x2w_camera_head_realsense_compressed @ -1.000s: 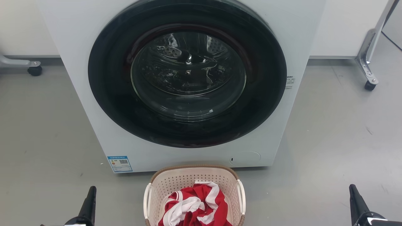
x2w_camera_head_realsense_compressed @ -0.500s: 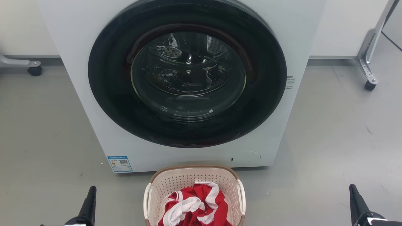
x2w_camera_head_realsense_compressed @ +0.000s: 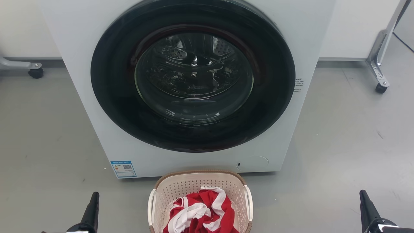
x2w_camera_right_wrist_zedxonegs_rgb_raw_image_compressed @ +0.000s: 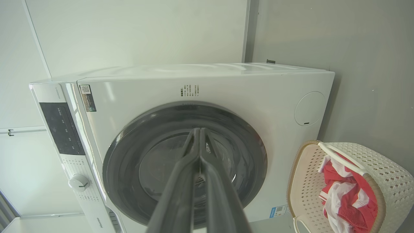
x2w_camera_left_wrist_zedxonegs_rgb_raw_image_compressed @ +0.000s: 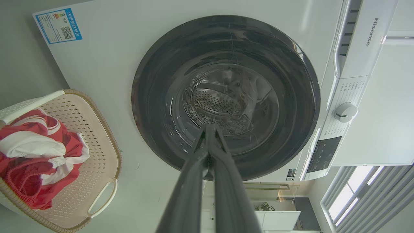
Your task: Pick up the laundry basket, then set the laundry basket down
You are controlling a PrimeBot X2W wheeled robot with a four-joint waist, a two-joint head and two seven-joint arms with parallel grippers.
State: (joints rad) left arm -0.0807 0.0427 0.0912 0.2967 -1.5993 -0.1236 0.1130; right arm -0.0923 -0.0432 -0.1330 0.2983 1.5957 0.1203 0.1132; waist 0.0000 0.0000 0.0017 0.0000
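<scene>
**No movement in the last second**

Nothing has shifted since the earlier frames. The left gripper (x2w_camera_head_realsense_compressed: 94, 195) and the right gripper (x2w_camera_head_realsense_compressed: 363, 194) stand where they stood, low at either side of the head view with their tips pointing up.

In the left wrist view the left gripper's two long dark fingers (x2w_camera_left_wrist_zedxonegs_rgb_raw_image_compressed: 190, 181) are pressed together at the tips, clenched on nothing. The right gripper's fingers (x2w_camera_right_wrist_zedxonegs_rgb_raw_image_compressed: 181, 181) meet the same way in the right wrist view, also empty.

Between the two pairs of fingers, and well apart from both, the small cream perforated plastic laundry basket (x2w_camera_head_realsense_compressed: 181, 187) sits on the plain grey floor (x2w_camera_head_realsense_compressed: 339, 145). It has a brown woven-look rim and two white side handles. It lies left of the left fingers in the left wrist view, and to the lower right of the right fingers in the right wrist view. A crumpled red-and-white striped cloth (x2w_camera_head_realsense_compressed: 202, 212) lies heaped inside it.

Beyond the fingertips of both grippers stands the big white front-loading washing machine (x2w_camera_head_realsense_compressed: 81, 97), with its round dark glass door (x2w_camera_head_realsense_compressed: 194, 74) shut and the steel drum glinting behind it. The basket's far rim sits just in front of the washer's base. A small blue label (x2w_camera_head_realsense_compressed: 123, 169) is stuck low on the front panel — ahead of the left fingers.
</scene>
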